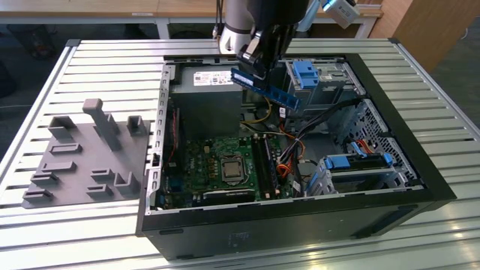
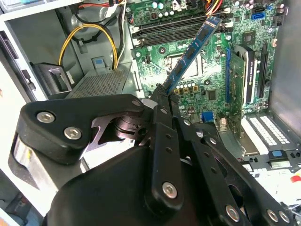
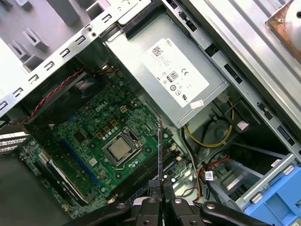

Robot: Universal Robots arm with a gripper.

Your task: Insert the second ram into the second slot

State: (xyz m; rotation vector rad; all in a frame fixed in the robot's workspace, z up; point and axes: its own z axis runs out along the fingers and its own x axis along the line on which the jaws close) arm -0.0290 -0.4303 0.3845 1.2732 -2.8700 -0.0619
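Carrying stage, by my reading; the insertion is not yet made. Exterior view: gripper (image 1: 250,68) clamped near the middle of the second ram (image 1: 268,89), which hangs tilted above the open computer case (image 1: 300,225), well apart from the motherboard (image 1: 225,169) lying flat inside. The case also holds a power supply (image 1: 202,107), blue drive-bay latches (image 1: 304,73) and loose cables (image 1: 330,112). Second wrist view: fingers (image 2: 162,108) pinch the middle of the second ram (image 2: 193,49); its far end points toward the dark memory slots (image 2: 174,30), apart from them. First wrist view: second ram (image 3: 160,150) seen edge-on, above the board near the processor socket (image 3: 120,148). Judgement: seating calls for the lower edge parallel to the second slot and squarely over it. Whether another slot is already filled, I cannot tell.
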